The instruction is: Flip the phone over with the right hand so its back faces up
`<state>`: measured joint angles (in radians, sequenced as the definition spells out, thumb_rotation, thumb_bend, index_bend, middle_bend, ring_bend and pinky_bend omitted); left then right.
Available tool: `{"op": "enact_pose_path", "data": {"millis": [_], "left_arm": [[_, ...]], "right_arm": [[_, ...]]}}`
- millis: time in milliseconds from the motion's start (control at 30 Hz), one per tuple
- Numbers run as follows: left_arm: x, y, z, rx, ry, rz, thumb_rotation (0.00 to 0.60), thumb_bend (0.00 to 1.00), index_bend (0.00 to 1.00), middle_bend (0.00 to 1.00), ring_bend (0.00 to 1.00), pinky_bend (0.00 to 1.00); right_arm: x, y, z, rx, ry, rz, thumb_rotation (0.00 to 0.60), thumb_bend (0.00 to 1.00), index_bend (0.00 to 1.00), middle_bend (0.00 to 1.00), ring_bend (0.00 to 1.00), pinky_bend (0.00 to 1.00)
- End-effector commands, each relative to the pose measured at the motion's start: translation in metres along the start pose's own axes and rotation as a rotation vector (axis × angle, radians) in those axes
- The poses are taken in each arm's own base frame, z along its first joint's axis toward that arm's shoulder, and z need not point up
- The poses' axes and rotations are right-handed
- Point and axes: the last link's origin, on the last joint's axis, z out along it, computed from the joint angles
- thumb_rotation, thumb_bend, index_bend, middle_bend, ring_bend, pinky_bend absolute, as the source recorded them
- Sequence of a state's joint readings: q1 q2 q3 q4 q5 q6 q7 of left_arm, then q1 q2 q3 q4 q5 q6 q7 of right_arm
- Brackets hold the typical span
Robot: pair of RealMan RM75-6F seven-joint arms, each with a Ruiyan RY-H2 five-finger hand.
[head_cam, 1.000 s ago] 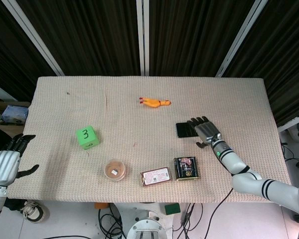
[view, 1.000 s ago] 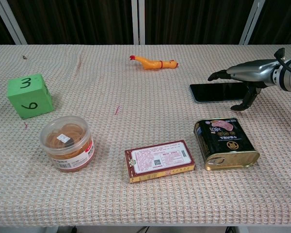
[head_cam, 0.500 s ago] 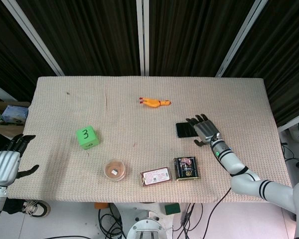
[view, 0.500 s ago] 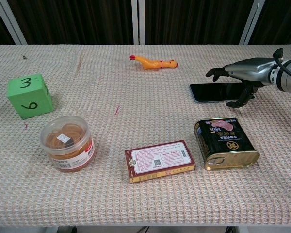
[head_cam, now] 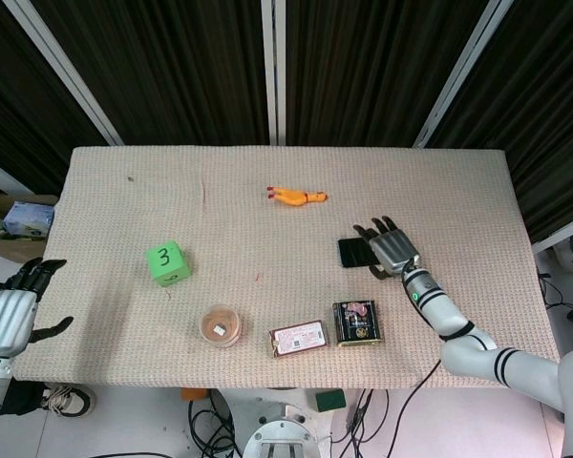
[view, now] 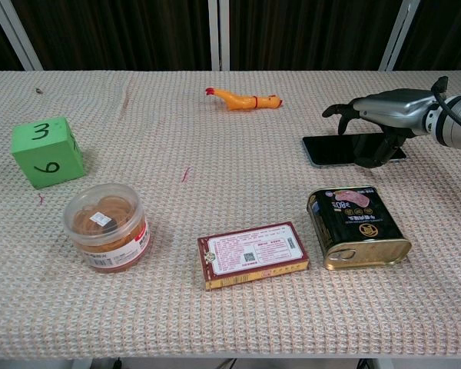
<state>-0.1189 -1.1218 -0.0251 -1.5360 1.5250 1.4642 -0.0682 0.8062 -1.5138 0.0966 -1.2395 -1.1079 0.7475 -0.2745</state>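
Note:
The dark phone (head_cam: 350,252) (view: 334,150) lies screen up on the woven cloth, right of the table's centre. My right hand (head_cam: 392,250) (view: 384,111) arches over its right half. The fingers curl down over the far edge and the thumb presses on the near edge, so the phone is pinched between them while still lying on the cloth. My left hand (head_cam: 5,320) hangs off the table's left side, fingers apart and holding nothing; only the head view shows it.
A luncheon meat tin (head_cam: 358,322) (view: 359,227) sits just in front of the phone, with a red box (head_cam: 298,338) (view: 253,255) to its left. Further left stand a clear jar (view: 107,223) and a green cube (view: 46,151). A rubber chicken (view: 244,100) lies behind.
My right hand has moved left over the phone and its fingers have curled down around it. The thumb went from beside the near edge onto it, and the phone shifted slightly.

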Motion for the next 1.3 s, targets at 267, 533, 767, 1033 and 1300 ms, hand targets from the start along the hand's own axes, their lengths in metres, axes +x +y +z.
{"op": "enact_pose_path", "data": {"millis": [267, 533, 767, 1033, 1300], "left_arm": [[-0.001, 0.0, 0.001, 0.0, -0.01, 0.0, 0.6, 0.11, 0.17, 0.18, 0.11, 0.3], [-0.002, 0.001, 0.002, -0.002, -0.015, 0.001, 0.6, 0.11, 0.17, 0.18, 0.11, 0.3], [-0.004, 0.0, 0.002, 0.002, -0.021, 0.003, 0.6, 0.11, 0.17, 0.18, 0.11, 0.3], [-0.004, -0.003, 0.003, 0.009, -0.023, 0.003, 0.6, 0.11, 0.17, 0.18, 0.11, 0.31], [-0.006, -0.007, 0.002, 0.022, -0.031, -0.002, 0.6, 0.11, 0.17, 0.18, 0.11, 0.31]], "right_arm": [[-0.001, 0.002, -0.009, 0.001, 0.004, -0.002, 0.6, 0.38, 0.06, 0.26, 0.0, 0.0], [-0.004, 0.001, -0.011, 0.008, -0.007, -0.009, 0.6, 0.38, 0.06, 0.27, 0.0, 0.0], [-0.01, -0.001, -0.007, 0.008, -0.028, -0.026, 0.6, 0.38, 0.06, 0.27, 0.0, 0.0], [-0.015, -0.005, -0.001, 0.015, -0.036, -0.043, 0.6, 0.39, 0.08, 0.27, 0.0, 0.0], [-0.018, -0.008, 0.008, 0.0, 0.023, -0.054, 0.6, 0.45, 0.36, 0.39, 0.04, 0.0]]}}
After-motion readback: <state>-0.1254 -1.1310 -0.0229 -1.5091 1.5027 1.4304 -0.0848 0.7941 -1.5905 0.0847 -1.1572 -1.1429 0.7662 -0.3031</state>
